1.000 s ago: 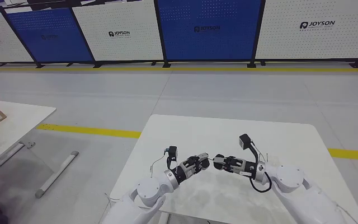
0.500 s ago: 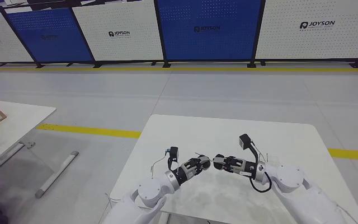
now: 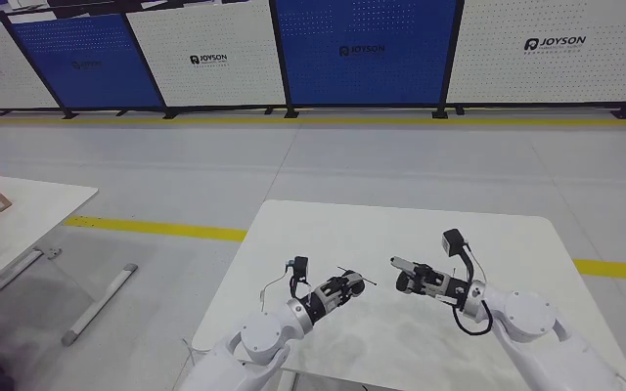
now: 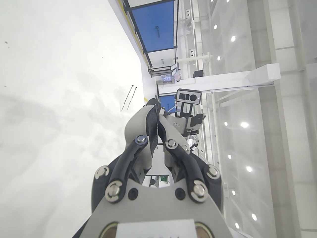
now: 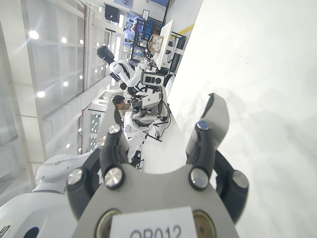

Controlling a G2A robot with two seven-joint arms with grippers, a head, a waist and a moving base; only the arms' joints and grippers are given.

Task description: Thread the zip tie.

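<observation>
**Left hand pinches the tie, right hand backs away open**

The left hand (image 3: 354,283) is closed on the zip tie (image 3: 358,277), held just above the middle of the white worktop (image 3: 411,220). In the top view the tie shows as a thin dark line crossing the fingertips, with a short length sticking out to either side. It is too fine to tell whether it is looped or which end is the head. In the left wrist view the padded fingers (image 4: 148,122) of that hand (image 4: 156,115) press flat together. A pinch like this likely serves to keep the tie steady and raised, so the other arm can reach a free end.

The right hand (image 3: 399,274) faces the left across a gap and holds nothing. Its own wrist view (image 5: 163,102) shows its fingers (image 5: 215,115) spread wide. It is aimed at the tie, but it has just let go and is backing away, no longer touching.

Two spare ties (image 4: 128,97) lie side by side on the worktop beyond the left fingertips, towards the right arm. They sit low and off the line between the hands, so they should not obstruct. Blue and white panels (image 3: 362,49) and a yellow floor line (image 3: 156,229) lie well behind.
</observation>
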